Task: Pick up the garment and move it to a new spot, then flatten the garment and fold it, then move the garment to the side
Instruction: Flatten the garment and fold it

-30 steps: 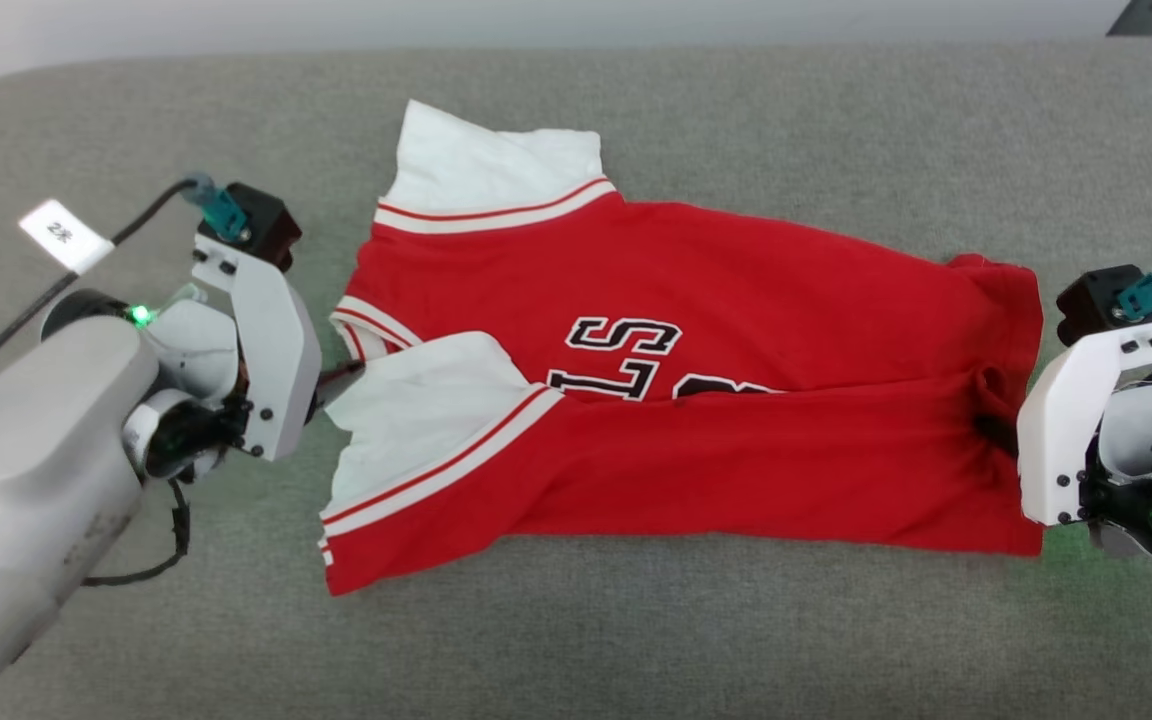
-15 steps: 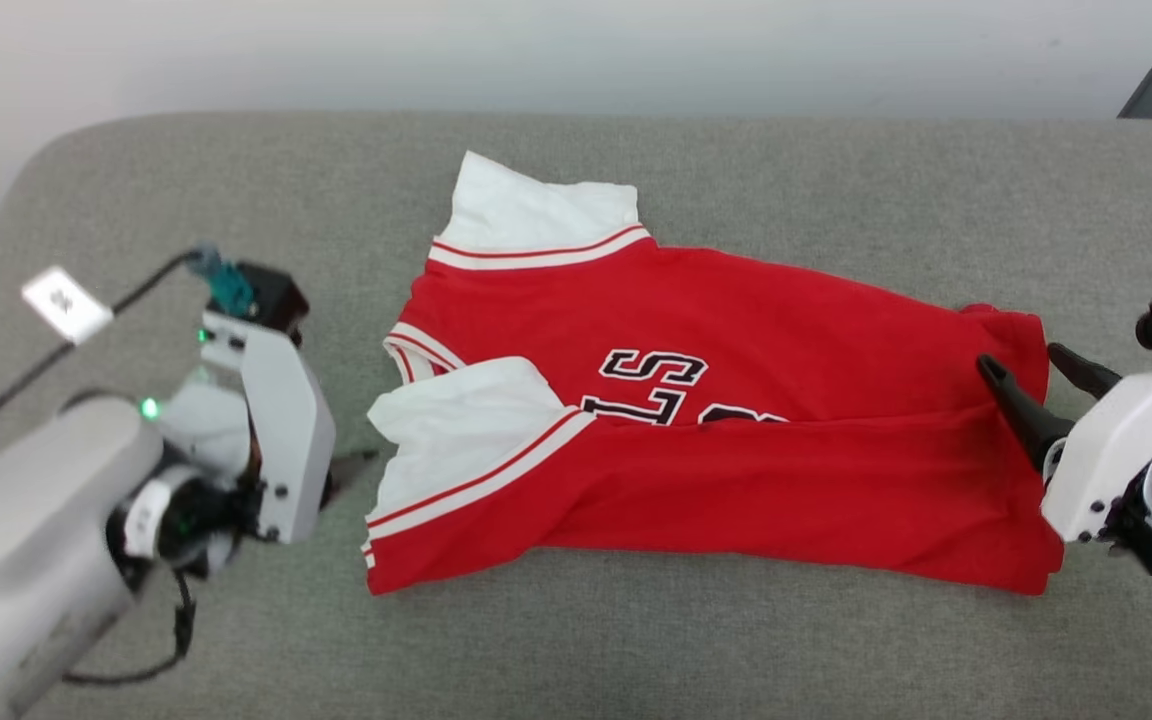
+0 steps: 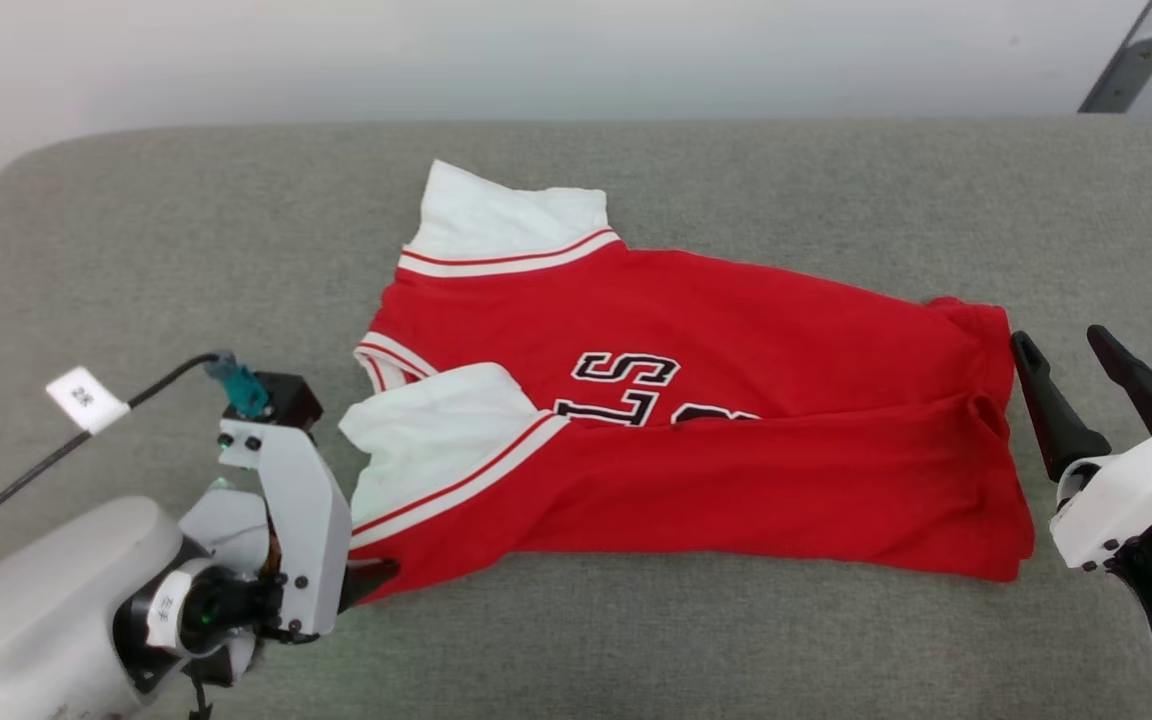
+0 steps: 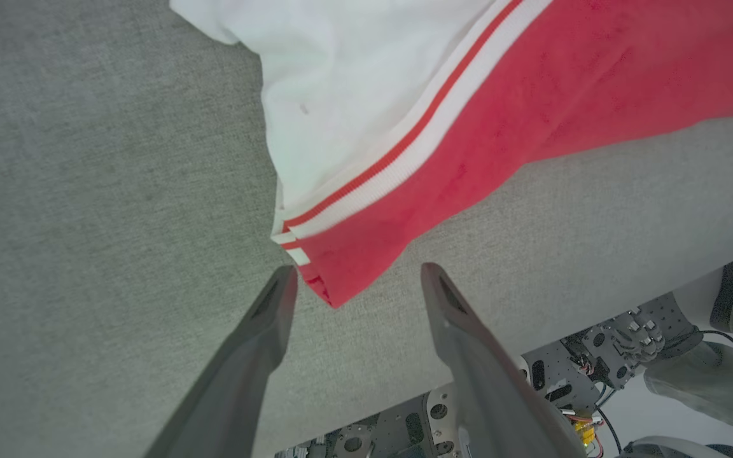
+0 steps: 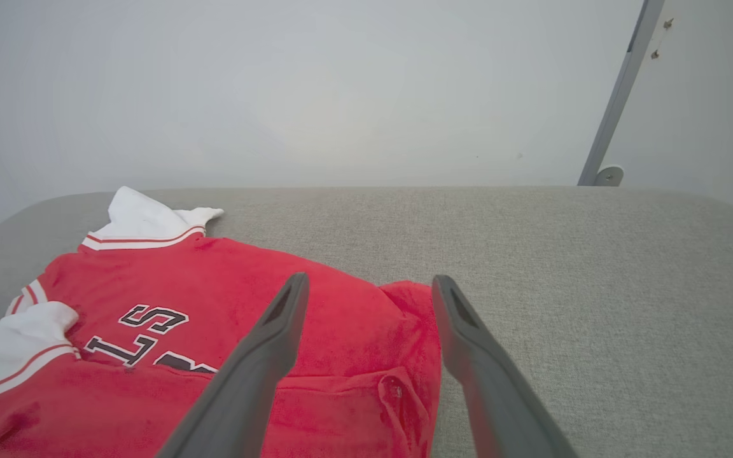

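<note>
My left claw [image 4: 359, 273] brackets the near shoulder corner of the garment [image 3: 696, 470], my right claw [image 3: 1061, 340] sits beside its hem (both spread, empty): poised, I judge, for another fold.

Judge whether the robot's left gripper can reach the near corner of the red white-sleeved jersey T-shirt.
Probably yes: the open left gripper points at the corner of the red white-sleeved jersey T-shirt, lying just between its fingertips, unobstructed.

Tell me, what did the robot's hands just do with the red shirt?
The right gripper let go of the garment at its hem, opened and backed off. The open left gripper moved to its near corner. The garment stayed half-folded on the grey surface.
</note>
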`<state>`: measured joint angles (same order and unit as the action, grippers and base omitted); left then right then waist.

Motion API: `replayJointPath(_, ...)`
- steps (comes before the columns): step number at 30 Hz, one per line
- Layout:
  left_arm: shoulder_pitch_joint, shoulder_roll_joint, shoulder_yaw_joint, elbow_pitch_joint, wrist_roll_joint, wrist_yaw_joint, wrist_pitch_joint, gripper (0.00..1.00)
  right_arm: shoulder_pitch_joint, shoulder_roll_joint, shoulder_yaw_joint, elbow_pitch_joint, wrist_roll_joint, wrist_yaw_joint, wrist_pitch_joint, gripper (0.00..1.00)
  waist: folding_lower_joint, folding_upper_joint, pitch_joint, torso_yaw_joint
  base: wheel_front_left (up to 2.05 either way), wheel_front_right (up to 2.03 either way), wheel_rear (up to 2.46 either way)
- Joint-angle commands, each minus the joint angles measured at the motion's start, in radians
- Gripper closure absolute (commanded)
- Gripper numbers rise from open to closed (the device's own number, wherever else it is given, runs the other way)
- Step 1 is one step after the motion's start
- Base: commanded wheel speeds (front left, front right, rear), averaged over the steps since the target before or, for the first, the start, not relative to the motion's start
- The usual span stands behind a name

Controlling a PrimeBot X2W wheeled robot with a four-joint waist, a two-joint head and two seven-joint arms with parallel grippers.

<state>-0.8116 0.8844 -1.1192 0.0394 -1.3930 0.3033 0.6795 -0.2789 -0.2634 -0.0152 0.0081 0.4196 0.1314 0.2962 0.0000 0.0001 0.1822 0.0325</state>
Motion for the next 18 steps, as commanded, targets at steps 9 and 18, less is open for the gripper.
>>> replayJointPath(9, 0.081, -0.059, 0.030, 0.187, -0.049, -0.046, -0.097, 0.00, 0.041, 0.057, -0.033, -0.056, -0.030, -0.002, 0.008, 0.00, 0.0000, -0.0001, 0.045, -0.057, 0.00, 0.00, 0.00)
replayJointPath(18, 0.118, -0.147, 0.037, 0.378, -0.094, -0.146, -0.126, 1.00, 0.084, 0.064, -0.043, -0.072, -0.016, -0.002, 0.114, 0.00, 0.0000, -0.0001, 0.039, -0.068, 0.00, 0.00, 0.00)
